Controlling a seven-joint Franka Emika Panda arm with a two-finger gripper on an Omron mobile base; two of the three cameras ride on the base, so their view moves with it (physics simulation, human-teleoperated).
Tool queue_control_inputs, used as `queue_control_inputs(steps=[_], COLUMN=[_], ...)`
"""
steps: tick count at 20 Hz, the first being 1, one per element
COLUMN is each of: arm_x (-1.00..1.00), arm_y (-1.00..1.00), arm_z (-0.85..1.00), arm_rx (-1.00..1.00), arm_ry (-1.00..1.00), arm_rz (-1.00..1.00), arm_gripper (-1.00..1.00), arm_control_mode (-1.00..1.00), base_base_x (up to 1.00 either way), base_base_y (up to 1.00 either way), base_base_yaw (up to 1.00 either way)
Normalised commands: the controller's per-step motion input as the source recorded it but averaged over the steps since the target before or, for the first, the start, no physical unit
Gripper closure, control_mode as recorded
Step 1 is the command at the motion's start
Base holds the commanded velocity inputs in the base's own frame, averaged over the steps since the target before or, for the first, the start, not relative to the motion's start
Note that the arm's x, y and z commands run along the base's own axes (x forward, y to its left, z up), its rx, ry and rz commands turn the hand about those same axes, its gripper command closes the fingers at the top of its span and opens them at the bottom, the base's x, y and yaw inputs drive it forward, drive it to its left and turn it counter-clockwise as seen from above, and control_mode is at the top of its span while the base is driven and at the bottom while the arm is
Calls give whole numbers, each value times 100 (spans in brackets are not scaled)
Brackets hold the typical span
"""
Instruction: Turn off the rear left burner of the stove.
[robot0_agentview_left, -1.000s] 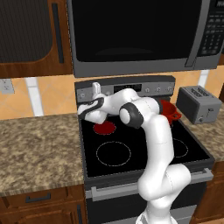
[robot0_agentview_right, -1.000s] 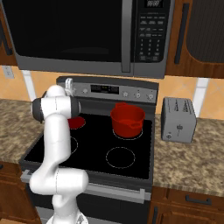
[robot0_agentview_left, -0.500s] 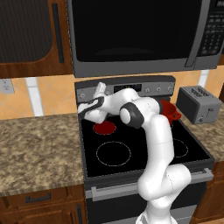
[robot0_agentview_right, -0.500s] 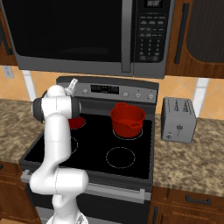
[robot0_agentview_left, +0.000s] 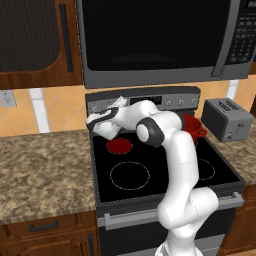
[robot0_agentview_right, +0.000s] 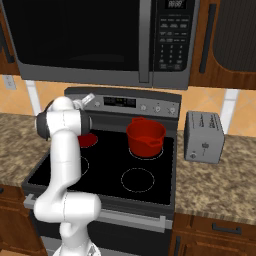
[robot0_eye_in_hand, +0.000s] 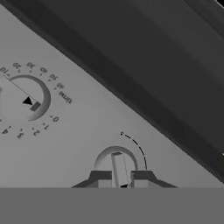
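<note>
Gripper at the stove's back panel, fingers set on either side of a knob's bar.

In the hand view the gripper (robot0_eye_in_hand: 117, 178) has a narrow gap, one dark fingertip (robot0_eye_in_hand: 99, 178) each side of the small knob (robot0_eye_in_hand: 118, 168); contact looks likely, but firm clamping cannot be confirmed. A second dial (robot0_eye_in_hand: 19, 100) with printed numbers sits well off to one side of the fingers. The rear left burner (robot0_agentview_left: 120, 146) glows red on the stove (robot0_agentview_left: 165, 175), below and in front of the fingers. Red pot (robot0_agentview_right: 146, 137) sits apart, to the far side. Risks, as judged: fingers slipping off the bar if the grip is loose; rotating the wrong way or stopping short of off; this knob may not govern the rear left zone.
</note>
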Motion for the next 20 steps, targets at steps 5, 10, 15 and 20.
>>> queue_control_inputs(steps=[5,10,15,20], arm_x=[0,0,0,0], arm_y=[-16,-20,-19,-21], arm_z=[0,0,0,0], arm_rx=[42,42,42,43], arm_ry=[0,1,1,2], arm_rz=[-21,-21,-22,-22], arm_gripper=[100,100,100,100], arm_control_mode=[-100,-100,-100,-100], base_base_x=[0,0,0,0], base_base_y=[0,0,0,0], base_base_yaw=[0,0,0,0])
